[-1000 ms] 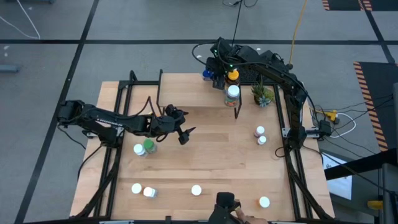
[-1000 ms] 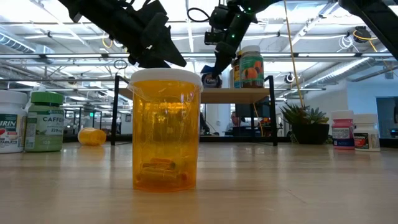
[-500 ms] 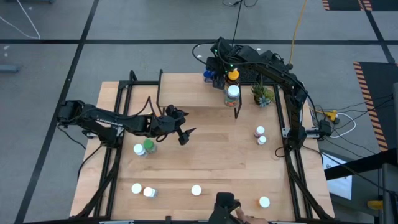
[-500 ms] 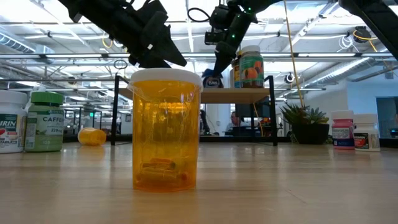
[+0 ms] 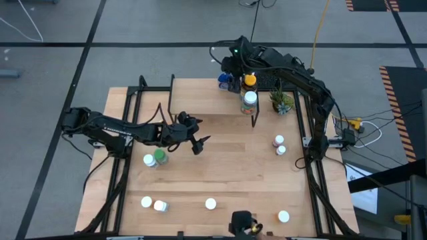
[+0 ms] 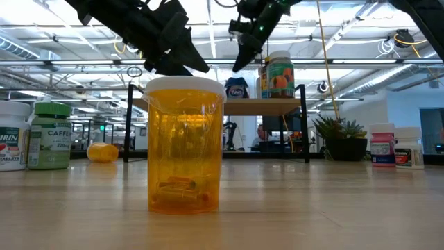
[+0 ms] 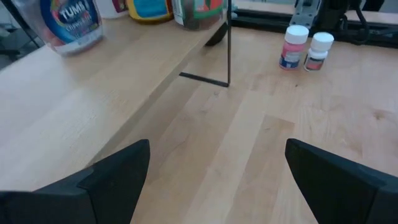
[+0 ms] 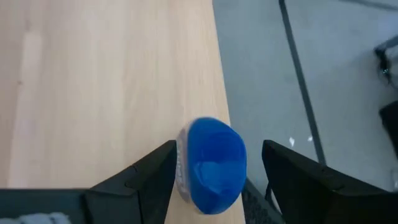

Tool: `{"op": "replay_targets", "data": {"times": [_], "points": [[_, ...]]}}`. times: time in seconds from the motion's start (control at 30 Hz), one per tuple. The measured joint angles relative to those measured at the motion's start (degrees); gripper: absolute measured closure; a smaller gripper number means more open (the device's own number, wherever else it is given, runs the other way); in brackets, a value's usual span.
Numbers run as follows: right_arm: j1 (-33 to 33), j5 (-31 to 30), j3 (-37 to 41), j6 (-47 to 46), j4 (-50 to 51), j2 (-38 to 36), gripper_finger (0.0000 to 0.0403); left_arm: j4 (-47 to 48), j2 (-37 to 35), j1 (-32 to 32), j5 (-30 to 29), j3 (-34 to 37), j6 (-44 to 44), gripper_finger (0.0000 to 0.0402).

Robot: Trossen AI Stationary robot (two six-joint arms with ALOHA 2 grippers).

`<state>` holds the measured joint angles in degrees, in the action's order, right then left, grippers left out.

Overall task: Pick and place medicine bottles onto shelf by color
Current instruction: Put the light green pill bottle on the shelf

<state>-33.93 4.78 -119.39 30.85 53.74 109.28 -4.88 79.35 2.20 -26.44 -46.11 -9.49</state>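
In the high view you see the right gripper (image 5: 231,63) above the far end of the shelf (image 5: 200,100), over the blue bottle (image 5: 223,81), which stands on the shelf next to an orange bottle (image 5: 249,81) and a white-capped bottle (image 5: 249,99). The left gripper (image 5: 199,144) waits over the middle of the counter (image 5: 227,173), near a green bottle (image 5: 160,157) and a white bottle (image 5: 149,160). More white-capped bottles stand near the front edge and on the right side of the counter. A small plant (image 5: 282,101) stands by the shelf.

In the low view a big orange bottle (image 6: 184,144) with a white cap stands close in front. On the shelf (image 6: 263,106) behind it you find the blue bottle (image 6: 236,87) and a green-labelled bottle (image 6: 279,73). The right gripper (image 6: 250,48) hangs above the blue bottle and does not touch it.

In the left wrist view the left gripper (image 7: 217,180) is released, its two fingers wide apart, with bare counter between them. The shelf (image 7: 93,93) carries the blue bottle (image 7: 70,23).

In the right wrist view the right gripper (image 8: 214,174) is released. The blue bottle (image 8: 211,163) stands between its fingers at the shelf (image 8: 112,87) edge, with a gap on each side.
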Motion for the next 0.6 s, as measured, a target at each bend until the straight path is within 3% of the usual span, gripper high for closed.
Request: {"op": "replay_targets", "data": {"times": [0.27, 0.4, 0.53, 0.6], "points": [[3.8, -0.1, 0.3, -0.1, 3.8, -7.8, 0.017, -3.2, 0.0, -2.0, 0.7, 0.0, 0.4, 0.0025], [7.4, 0.0, 4.2, -1.5, 3.8, -13.0, 0.017, -2.9, -0.1, -1.4, -1.6, 0.0, -1.9, 0.0025], [11.5, 0.0, 11.8, -3.7, 0.6, -18.9, 0.017, 3.3, -3.8, 0.1, -4.7, -1.2, -5.6, 0.0025], [13.7, 0.0, 16.8, -4.9, -1.8, -21.8, 0.017, 10.9, -6.8, 1.5, -5.4, -2.1, -6.9, 0.0025]]}}
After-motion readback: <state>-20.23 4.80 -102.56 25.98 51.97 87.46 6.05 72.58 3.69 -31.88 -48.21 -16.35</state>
